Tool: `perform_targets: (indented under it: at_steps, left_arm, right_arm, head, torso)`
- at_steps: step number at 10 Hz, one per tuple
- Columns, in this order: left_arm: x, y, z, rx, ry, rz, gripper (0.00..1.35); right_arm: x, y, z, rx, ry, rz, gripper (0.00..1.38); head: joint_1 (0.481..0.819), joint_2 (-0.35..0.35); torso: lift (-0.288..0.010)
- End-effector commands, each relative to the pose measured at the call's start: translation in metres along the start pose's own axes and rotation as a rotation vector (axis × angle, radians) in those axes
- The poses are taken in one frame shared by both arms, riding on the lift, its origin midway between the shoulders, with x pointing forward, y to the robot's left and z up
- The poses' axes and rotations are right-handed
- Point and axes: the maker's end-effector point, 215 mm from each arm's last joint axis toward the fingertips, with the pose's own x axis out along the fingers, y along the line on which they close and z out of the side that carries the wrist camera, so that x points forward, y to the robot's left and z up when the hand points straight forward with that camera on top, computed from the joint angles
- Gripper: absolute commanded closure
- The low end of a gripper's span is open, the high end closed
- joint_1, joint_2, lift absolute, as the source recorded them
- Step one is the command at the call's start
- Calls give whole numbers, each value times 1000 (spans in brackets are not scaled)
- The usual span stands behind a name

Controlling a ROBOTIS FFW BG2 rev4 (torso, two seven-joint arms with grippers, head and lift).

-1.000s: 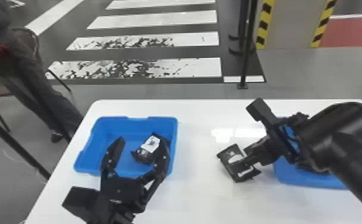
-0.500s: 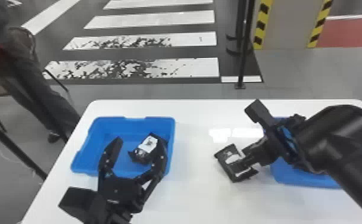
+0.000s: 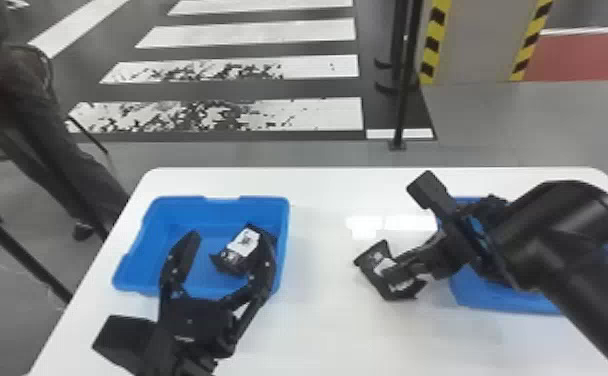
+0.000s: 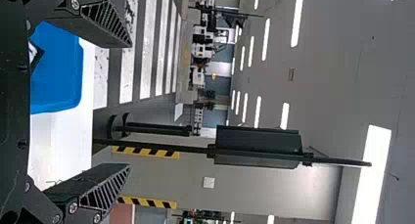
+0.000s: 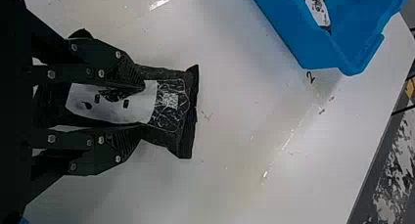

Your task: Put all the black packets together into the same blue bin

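Since last frames: whole head view slid slightly left, camera likely turned; left claw, bin and packet slid with it. Right claw sits a touch lower against the far edge, packet hardly shifted against the bins. For the task: pick looks made, placing still due, likely one packet left for the left bin.

Counter [image 3: 328, 330]: white, carries everything. Right arm [image 3: 568, 250] enters from 4 o'clock, reaches over right blue bin [image 3: 498, 295], at 3 o'clock; its contents hidden, can't tell if packets remain. Left blue bin [image 3: 208, 204] at 10 o'clock.

Left claw [image 3: 230, 235] parked over the 6 o'clock side of left bin, fingers wide apart, nothing held. Right claw [image 5: 141, 107] closed on held black packet [image 5: 173, 106], one finger along each side, white label between.

Held packet: between the bins, nearer right one, at or just above counter, can't tell which. Long axis about 10–11 to 4–5 o'clock, crimped end out past fingertips toward 10–11. Next: lift, carry to 10 o'clock; left claw could get in the way. Binned black packet [image 3: 240, 246]: right-hand part of left bin, tilted, long axis roughly 1 to 7.
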Motion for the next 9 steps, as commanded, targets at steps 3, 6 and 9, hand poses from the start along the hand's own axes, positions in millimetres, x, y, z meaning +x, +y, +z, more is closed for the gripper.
perform_targets:
  at_steps: [3,6,9]
  left_arm:
    - [0,3,0,0,-4,7,165]
    - [-3,9,0,1,-5,17,165]
    - [-5,10,1,2,-7,18,165]
  right_arm:
    - [6,-1,-6,14,-7,8,1052]
    - [10,19,19,-45,-105,20,1124]
    - [-12,23,46,-37,-234,-15,1141]
  head:
    - [695,109]
    - [695,118]
    - [695,164]
  torso:
    - [-110]
    - [-110]
    - [-110]
